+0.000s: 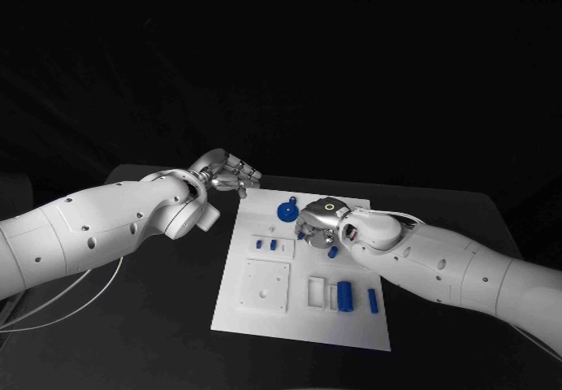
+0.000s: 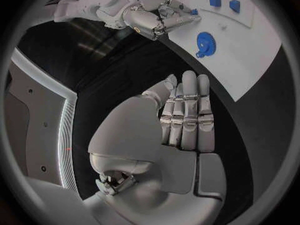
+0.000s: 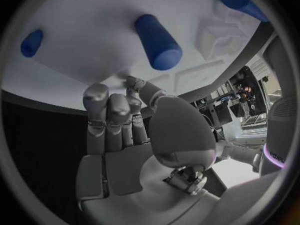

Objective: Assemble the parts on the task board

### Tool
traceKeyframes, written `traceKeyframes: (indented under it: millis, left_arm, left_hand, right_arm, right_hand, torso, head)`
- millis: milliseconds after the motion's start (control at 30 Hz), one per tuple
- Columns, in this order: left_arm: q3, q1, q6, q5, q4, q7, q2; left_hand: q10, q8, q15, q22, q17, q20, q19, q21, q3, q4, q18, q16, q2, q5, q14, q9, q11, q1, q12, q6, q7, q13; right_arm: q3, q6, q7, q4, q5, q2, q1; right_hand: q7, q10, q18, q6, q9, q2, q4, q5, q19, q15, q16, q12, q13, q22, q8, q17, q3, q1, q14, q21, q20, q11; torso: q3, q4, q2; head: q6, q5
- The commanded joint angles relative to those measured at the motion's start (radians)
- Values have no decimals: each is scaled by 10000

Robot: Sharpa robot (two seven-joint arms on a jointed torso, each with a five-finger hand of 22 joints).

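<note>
The white task board (image 1: 264, 313) lies in the middle of the black table (image 1: 140, 325), and everything here is placed against it.

The left robot hand (image 1: 232, 175) hovers off the board, just beyond its far corner on the robot's left, over bare table. Its fingers (image 2: 187, 110) are stretched out straight and pressed side by side, the thumb lying close beside them, and it holds nothing.

The right robot hand (image 1: 321, 221) is over the far half of the board, fingers pointing down at its surface. In the right wrist view its fingers (image 3: 112, 115) are drawn together with their tips at or very near the white plate; whether they pinch a part cannot be told.

A blue gear (image 1: 286, 211) lies on the far part of the board, just beside the right robot hand on the robot's left. A short blue cylinder (image 3: 157, 41) lies on the board close in front of the right fingertips. Two small blue blocks (image 1: 267, 243) sit nearer the board's middle. Toward the near edge, a blue peg (image 1: 347, 294) and a slimmer blue pin (image 1: 373, 301) lie on the board's flat surface, next to a raised white square plate (image 1: 265, 286).
</note>
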Motion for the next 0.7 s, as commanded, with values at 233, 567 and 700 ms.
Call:
traceKeyframes:
  millis: [233, 567, 700]
  left_arm:
    - [7, 10, 103, -74, 7, 27, -1]
    - [7, 10, 111, -79, 10, 20, 3]
    - [7, 10, 113, -85, 18, 14, -1]
  left_hand:
    - [-55, 19, 6, 238, 17, -22, 25, 24, 45, 21, 77, -38, -30, -9, 56, -4, 4, 103, -41, -87, 24, -11]
    - [-55, 19, 6, 238, 17, -22, 25, 24, 45, 21, 77, -38, -30, -9, 56, -4, 4, 103, -41, -87, 24, -11]
    - [-55, 19, 6, 238, 17, -22, 25, 24, 45, 21, 77, -38, -30, -9, 56, -4, 4, 103, -41, -87, 24, -11]
  right_arm:
    - [-38, 480, -79, -115, -86, -30, -53]
    - [-38, 368, -130, -109, -122, -9, -53]
    - [-38, 339, -233, -121, -186, 18, -53]
  right_hand:
    - [-38, -13, 81, -261, 6, -239, -12, 226, 230, 19, 14, -11, 5, 877, 16, -12, -60, 15, -36, 50, 32, -52]
    - [6, 38, 81, 359, 31, -72, 33, -632, 251, 92, 60, 54, 62, 878, 25, 24, -600, 67, -11, 109, 71, 68]
    - [-16, 49, 100, 701, 41, 40, 61, -1060, 265, 101, 72, 65, 61, 872, 20, 34, -979, 131, -8, 82, 91, 79]
  torso:
    - [6, -7, 1]
    - [3, -6, 2]
    - [1, -7, -3]
  head:
    - [2, -3]
    - [-13, -16]
    - [-13, -16]
